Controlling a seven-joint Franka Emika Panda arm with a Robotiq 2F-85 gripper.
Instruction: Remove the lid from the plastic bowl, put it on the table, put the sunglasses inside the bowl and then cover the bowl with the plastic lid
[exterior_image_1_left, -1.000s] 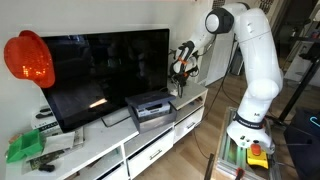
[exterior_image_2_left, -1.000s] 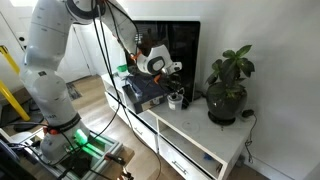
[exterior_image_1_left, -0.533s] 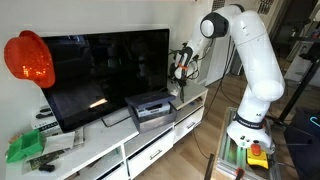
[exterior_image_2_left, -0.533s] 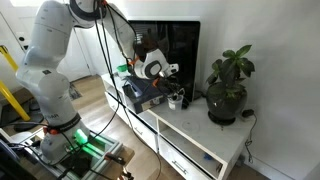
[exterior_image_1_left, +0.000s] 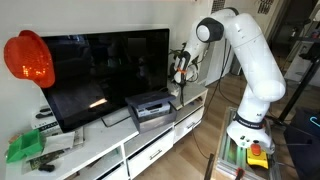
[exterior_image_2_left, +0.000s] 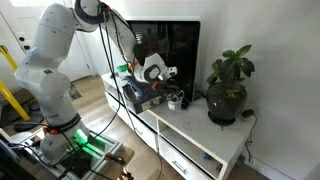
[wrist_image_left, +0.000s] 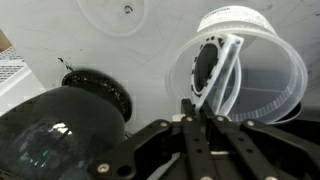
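Observation:
In the wrist view the plastic bowl (wrist_image_left: 245, 70) stands open on the white table (wrist_image_left: 50, 40), whitish and see-through. My gripper (wrist_image_left: 200, 108) is shut on the sunglasses (wrist_image_left: 212, 70), which have a white frame and dark lenses. It holds them upright over the bowl's rim, with the lenses reaching into the bowl. The round clear lid (wrist_image_left: 125, 14) lies flat on the table beyond the bowl. In both exterior views the gripper (exterior_image_1_left: 180, 70) (exterior_image_2_left: 170, 84) hangs just above the bowl (exterior_image_2_left: 176, 101), at the cabinet's end next to the television.
A dark potted plant (wrist_image_left: 55, 130) (exterior_image_2_left: 228, 90) stands close beside the bowl. A grey box-shaped device (exterior_image_1_left: 150, 108) (exterior_image_2_left: 145, 93) sits in front of the television (exterior_image_1_left: 100, 70). An orange-red object (exterior_image_1_left: 28, 58) and green items (exterior_image_1_left: 25, 148) are at the cabinet's far end.
The gripper has moved slightly down towards the bowl, still holding the sunglasses. The bowl and the lid have not moved.

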